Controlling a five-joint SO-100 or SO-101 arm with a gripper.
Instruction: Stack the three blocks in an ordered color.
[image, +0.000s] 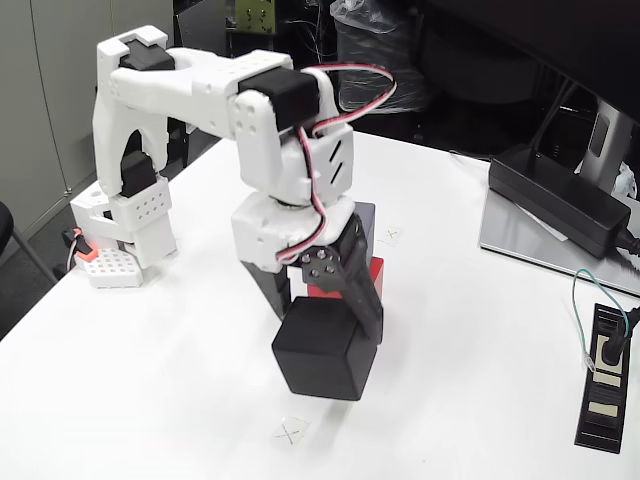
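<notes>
Fixed view: the pincer (318, 312) grips the matte black cube (325, 350) above the white worktop (150, 380). The bright red cube (372, 275) and the slate grey cube (365, 222) sit just behind the arm.

Black block (325, 348): matte cube with smooth plain faces, nearest the camera in the fixed view, turned so one vertical edge faces forward; held between dark fingers at its top — whether its underside touches the white table cannot be told.

Red block (374, 274): bright red, mostly hidden — a sliver shows just behind and above the black one, to the right of the arm.

Grey block (365, 222): slate grey, sitting directly on top of the red one, only its right part visible behind the arm.
</notes>
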